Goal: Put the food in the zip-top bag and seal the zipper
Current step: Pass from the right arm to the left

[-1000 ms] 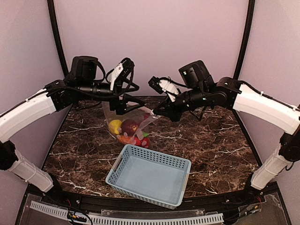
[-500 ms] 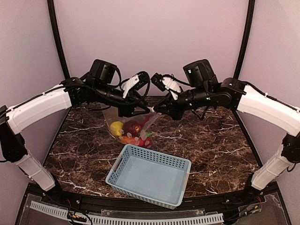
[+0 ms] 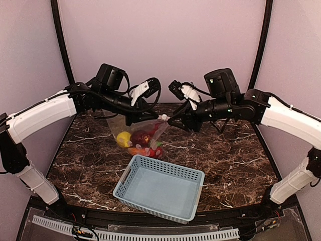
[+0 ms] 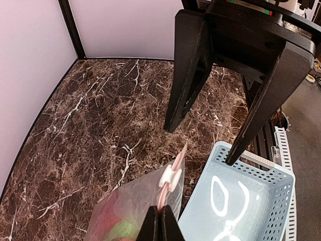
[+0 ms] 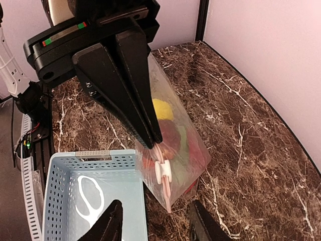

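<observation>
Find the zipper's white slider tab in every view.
Top external: slider tab at centre, at the zip-top bag's upper right corner.
Left wrist: bottom centre, left of the light blue basket.
Right wrist: lower centre, right of the basket.
Shared landmark: the light blue basket.

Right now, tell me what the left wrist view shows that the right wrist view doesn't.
Left wrist only: the right gripper full length, fingers spread. Right wrist only: the food told apart, yellow above dark red. Both: the left gripper shut on the zipper, the white slider, the bag and the basket.
</observation>
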Controlling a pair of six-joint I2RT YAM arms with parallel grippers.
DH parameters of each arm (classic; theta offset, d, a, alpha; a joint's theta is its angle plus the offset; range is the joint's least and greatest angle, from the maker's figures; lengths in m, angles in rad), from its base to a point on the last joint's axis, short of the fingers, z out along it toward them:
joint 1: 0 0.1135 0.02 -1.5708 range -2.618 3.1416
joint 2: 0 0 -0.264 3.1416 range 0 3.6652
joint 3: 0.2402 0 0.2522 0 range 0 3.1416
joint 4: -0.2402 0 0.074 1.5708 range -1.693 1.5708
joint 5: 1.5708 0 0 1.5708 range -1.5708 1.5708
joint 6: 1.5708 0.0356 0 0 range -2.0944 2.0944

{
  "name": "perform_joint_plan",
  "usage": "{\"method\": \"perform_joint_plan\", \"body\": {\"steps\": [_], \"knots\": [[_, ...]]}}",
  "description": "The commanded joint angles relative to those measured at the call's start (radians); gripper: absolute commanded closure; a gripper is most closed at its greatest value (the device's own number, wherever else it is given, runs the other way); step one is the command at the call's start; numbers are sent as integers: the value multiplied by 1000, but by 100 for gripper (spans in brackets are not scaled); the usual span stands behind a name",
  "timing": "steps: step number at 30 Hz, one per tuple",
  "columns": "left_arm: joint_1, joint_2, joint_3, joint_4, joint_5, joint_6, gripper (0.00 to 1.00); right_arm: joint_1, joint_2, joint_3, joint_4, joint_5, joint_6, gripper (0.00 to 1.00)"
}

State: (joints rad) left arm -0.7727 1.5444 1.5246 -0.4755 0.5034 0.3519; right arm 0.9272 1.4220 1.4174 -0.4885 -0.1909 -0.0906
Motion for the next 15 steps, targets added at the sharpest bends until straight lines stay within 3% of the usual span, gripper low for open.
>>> {"method": "perform_joint_plan", "body": {"steps": [1, 6, 15], "knots": [[-2, -39, -9, -16, -19, 0, 99, -17, -39, -43, 55, -2, 20, 58], [-2, -47, -18, -3, -13, -6, 99, -24, -24, -41, 60, -22, 14, 66], [-2, -47, -21, 10, -8, -17, 99, -34, 11, -25, 71, -49, 3, 74]]}}
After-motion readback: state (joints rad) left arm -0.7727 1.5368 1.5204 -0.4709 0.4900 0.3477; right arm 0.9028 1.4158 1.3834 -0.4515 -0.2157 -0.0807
